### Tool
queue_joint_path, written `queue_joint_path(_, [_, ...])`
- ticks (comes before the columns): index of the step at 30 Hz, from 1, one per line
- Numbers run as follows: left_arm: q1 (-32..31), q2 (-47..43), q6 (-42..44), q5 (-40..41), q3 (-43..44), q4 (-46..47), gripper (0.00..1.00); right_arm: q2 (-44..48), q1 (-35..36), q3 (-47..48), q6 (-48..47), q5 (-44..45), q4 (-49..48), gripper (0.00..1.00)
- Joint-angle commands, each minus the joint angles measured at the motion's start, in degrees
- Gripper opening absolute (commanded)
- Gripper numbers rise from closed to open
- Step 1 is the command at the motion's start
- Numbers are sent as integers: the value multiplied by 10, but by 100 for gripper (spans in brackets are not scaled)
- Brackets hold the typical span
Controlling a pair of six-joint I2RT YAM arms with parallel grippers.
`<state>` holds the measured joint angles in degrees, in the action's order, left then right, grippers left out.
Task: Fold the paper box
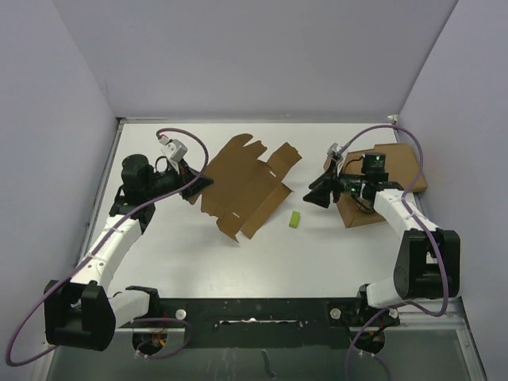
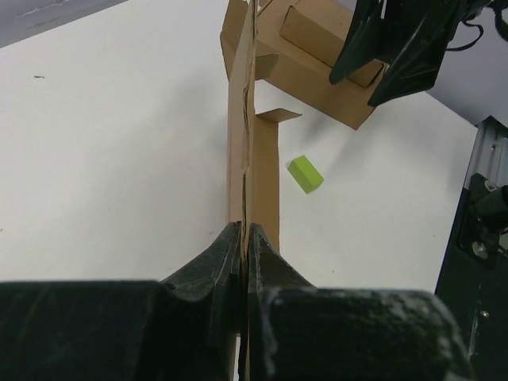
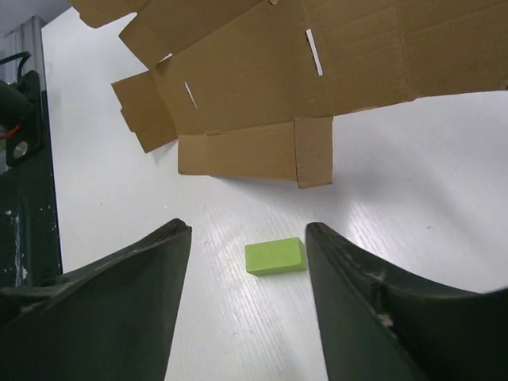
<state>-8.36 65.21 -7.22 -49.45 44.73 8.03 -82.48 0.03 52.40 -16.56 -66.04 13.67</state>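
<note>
The paper box point(image 1: 252, 184) is a flat brown die-cut sheet with flaps and slits, held up over the table's middle. My left gripper point(image 1: 205, 183) is shut on its left edge. In the left wrist view the sheet point(image 2: 242, 151) stands edge-on, pinched between the jaws of the left gripper point(image 2: 244, 232). My right gripper point(image 1: 313, 194) hangs open just right of the sheet, holding nothing. In the right wrist view the sheet point(image 3: 278, 79) lies beyond the open right gripper point(image 3: 248, 232), apart from both fingers.
A small green block point(image 1: 294, 220) lies on the table near the sheet's right flap, and shows between the right fingers point(image 3: 275, 256). A larger cardboard slab point(image 1: 401, 168) with a squat box point(image 2: 317, 36) on it sits behind the right arm.
</note>
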Motion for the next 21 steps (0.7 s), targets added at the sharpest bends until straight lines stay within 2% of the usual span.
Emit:
queue_joint_path(1, [10, 16, -77, -36, 25, 52, 0, -4, -7, -29, 107, 13, -115, 64])
queue_joint_path(7, [24, 17, -196, -54, 5, 106, 0, -71, -1, -50, 222, 11, -203, 72])
queue_joint_path(12, [23, -12, -245, -37, -45, 140, 0, -104, 22, -63, 255, 16, -247, 73])
queue_joint_path(18, [24, -50, -315, -11, -88, 197, 0, -87, 48, -75, 271, 5, -296, 73])
queue_joint_path(21, [22, -61, -366, 2, -109, 239, 0, -52, 48, -103, 321, -22, -383, 73])
